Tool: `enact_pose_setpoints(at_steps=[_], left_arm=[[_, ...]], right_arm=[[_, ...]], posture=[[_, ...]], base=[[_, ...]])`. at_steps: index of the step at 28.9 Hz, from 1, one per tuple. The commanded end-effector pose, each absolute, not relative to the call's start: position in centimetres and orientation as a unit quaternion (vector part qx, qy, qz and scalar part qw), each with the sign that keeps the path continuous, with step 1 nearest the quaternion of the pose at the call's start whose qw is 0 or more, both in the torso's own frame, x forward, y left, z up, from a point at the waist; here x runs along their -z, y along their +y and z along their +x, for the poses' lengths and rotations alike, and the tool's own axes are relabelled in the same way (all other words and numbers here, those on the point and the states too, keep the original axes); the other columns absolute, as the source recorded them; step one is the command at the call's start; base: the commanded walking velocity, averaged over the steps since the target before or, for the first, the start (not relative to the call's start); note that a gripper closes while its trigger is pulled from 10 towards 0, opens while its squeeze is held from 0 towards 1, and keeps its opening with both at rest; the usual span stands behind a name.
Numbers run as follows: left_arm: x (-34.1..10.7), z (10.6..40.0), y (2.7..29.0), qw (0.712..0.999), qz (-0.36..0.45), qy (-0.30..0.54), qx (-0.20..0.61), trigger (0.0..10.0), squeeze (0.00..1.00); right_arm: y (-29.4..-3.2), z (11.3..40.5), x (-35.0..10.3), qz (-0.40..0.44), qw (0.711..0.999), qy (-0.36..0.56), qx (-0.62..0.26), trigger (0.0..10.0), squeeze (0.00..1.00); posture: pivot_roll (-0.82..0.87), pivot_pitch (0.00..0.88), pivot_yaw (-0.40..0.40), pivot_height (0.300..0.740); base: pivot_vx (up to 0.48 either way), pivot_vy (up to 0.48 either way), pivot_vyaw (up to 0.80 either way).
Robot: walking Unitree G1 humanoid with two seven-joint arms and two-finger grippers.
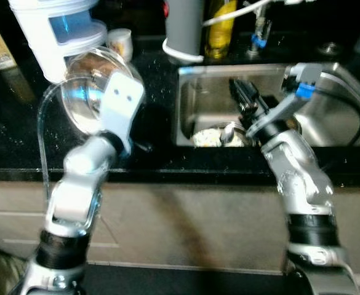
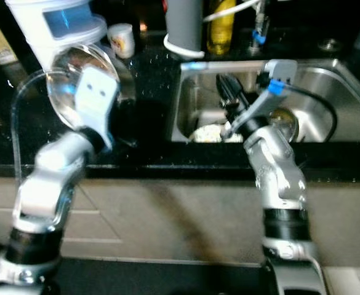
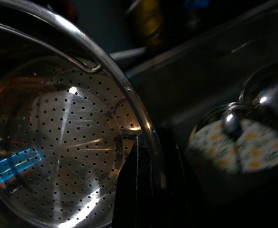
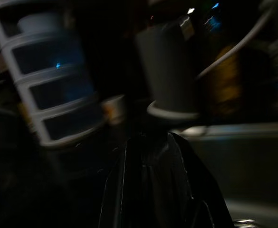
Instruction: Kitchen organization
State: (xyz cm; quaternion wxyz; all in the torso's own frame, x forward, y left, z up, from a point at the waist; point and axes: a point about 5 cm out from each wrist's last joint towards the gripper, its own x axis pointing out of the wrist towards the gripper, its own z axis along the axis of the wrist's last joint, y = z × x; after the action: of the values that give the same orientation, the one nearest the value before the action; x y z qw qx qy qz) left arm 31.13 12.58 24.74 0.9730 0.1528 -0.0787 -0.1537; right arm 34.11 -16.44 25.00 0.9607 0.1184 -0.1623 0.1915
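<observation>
A shiny perforated steel colander (image 1: 84, 86) is held up over the black counter (image 1: 20, 141), left of the sink. My left gripper (image 3: 141, 166) is shut on its rim; the dotted inside of the colander (image 3: 58, 142) faces the wrist camera. Over the steel sink (image 1: 260, 69) my right gripper (image 1: 244, 95) hangs with its black fingers together and nothing between them. In the sink basin lie a flowered dish (image 1: 209, 137) and a shiny rounded utensil (image 1: 229, 130).
Behind the colander stands a white stacked container (image 1: 60, 31) with a small jar (image 1: 120, 42) beside it. A grey cup (image 1: 184, 27) and a yellow bottle (image 1: 221, 24) stand at the sink's back edge. The counter's front edge (image 1: 180, 172) runs above grey cabinet fronts.
</observation>
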Motion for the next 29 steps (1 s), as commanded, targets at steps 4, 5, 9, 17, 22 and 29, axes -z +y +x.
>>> enact_pose_setpoints(at_steps=[4, 5, 9, 17, 22, 29], left_arm=[[-25.09, 31.14, 12.74, 0.975, 0.145, -0.087, 0.147, 10.0, 0.00], [-25.10, 31.15, 12.75, 0.975, 0.143, -0.087, 0.147, 10.0, 0.00], [-25.18, 31.16, 12.70, 0.975, 0.142, -0.089, 0.148, 10.0, 0.00], [-25.11, 30.99, 12.27, 0.969, 0.161, -0.090, 0.163, 10.0, 0.00], [-25.35, 31.18, 12.65, 0.976, 0.137, -0.098, 0.138, 10.0, 0.00], [-25.43, 31.32, 12.83, 0.977, 0.133, -0.100, 0.135, 10.0, 0.00]], right_arm=[[-15.98, 34.15, -25.10, 0.120, 0.960, -0.161, -0.196, 10.0, 0.00], [-15.97, 34.17, -25.09, 0.118, 0.960, -0.159, -0.196, 10.0, 0.00], [-15.97, 34.25, -25.02, 0.113, 0.962, -0.156, -0.192, 10.0, 0.00], [-15.99, 34.30, -24.98, 0.111, 0.964, -0.152, -0.190, 10.0, 0.00], [-15.97, 34.32, -24.96, 0.109, 0.964, -0.151, -0.190, 10.0, 0.00], [-15.87, 34.34, -24.91, 0.107, 0.964, -0.149, -0.193, 10.0, 0.00]], posture=[[0.01, 0.000, 0.014, 0.736], [0.01, 0.000, 0.014, 0.736], [0.01, 0.000, 0.014, 0.736], [0.01, 0.000, 0.015, 0.736], [0.01, 0.000, 0.014, 0.736], [0.01, 0.000, 0.012, 0.736]], base=[[0.000, -0.080, 0.00], [0.000, 0.000, 0.00], [0.000, 0.000, 0.00], [0.000, -0.118, 0.00], [0.000, -0.378, 0.00], [0.000, 0.000, 0.00]])
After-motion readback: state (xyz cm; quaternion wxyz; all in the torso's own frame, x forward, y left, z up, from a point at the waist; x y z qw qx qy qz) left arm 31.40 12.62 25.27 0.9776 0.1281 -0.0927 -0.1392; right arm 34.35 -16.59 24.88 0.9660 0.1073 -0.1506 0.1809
